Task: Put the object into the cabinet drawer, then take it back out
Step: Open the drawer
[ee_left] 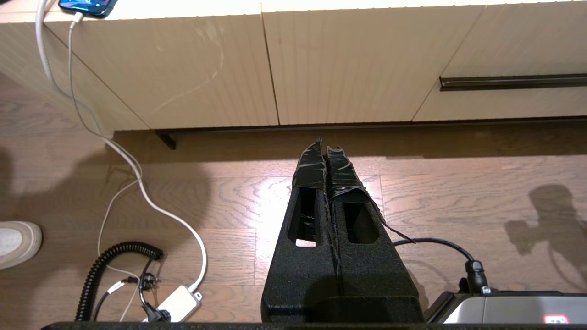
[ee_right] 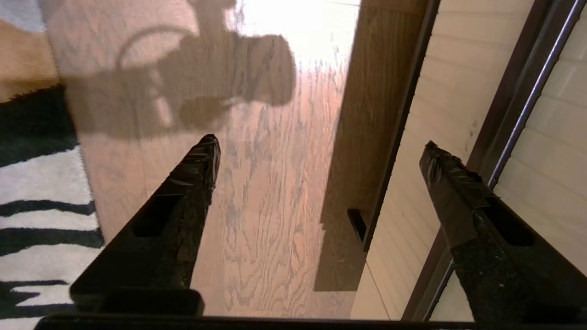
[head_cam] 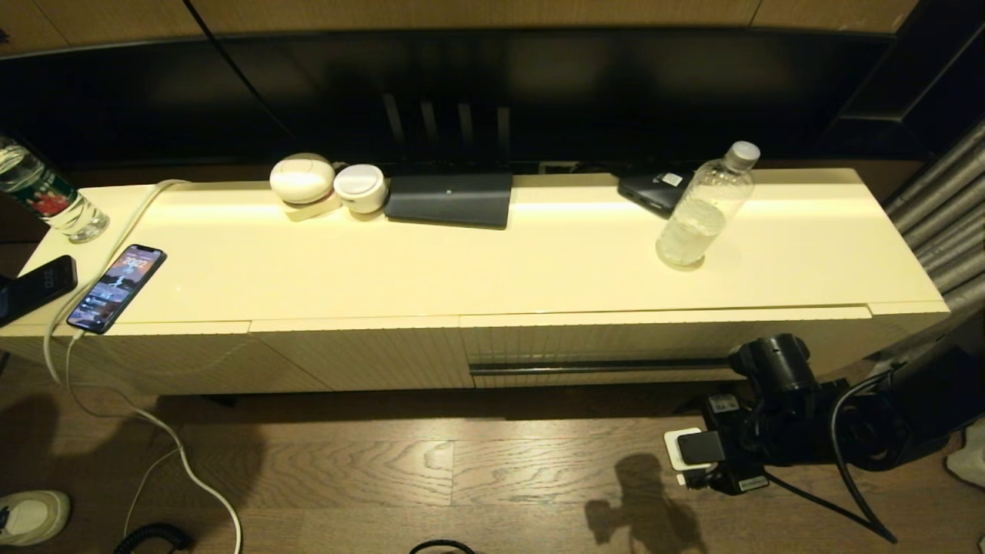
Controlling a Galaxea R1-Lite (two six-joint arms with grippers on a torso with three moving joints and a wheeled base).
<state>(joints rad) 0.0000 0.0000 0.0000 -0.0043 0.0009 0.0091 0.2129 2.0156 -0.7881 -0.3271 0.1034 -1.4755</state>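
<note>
nearest the head camera is the right arm's dark wrist housing, low over the wooden floor (head_cam: 385, 469) in front of the cabinet's right end. its right gripper (ee_right: 321, 151) has its fingers spread wide with nothing between them, one finger over bare floor and the other lying across the ribbed front, close to the dark handle slot.

going left to right along the cabinet top (head_cam: 477, 261): a labelled bottle (head_cam: 42, 192) at the far left corner, a lit phone (head_cam: 117, 288) on its white cable, two white round cases (head_cam: 327, 185), a dark flat box (head_cam: 450, 200), then the object (head_cam: 704, 208), a clear white-capped bottle standing upright towards the right, well apart from both arms. below it the cabinet drawer (head_cam: 600, 350) sits closed, its long handle slot (head_cam: 600, 366) just left of the right wrist.

the left gripper (ee_left: 324, 149) hangs low over the floor before the left panels, fingers pressed together and empty; it looks parked.

the step in hand appears to be the very first: opening the drawer. the next move calls for hooking a finger of the right gripper into the slot and pulling straight out, without skating off the ribbed face.
</note>
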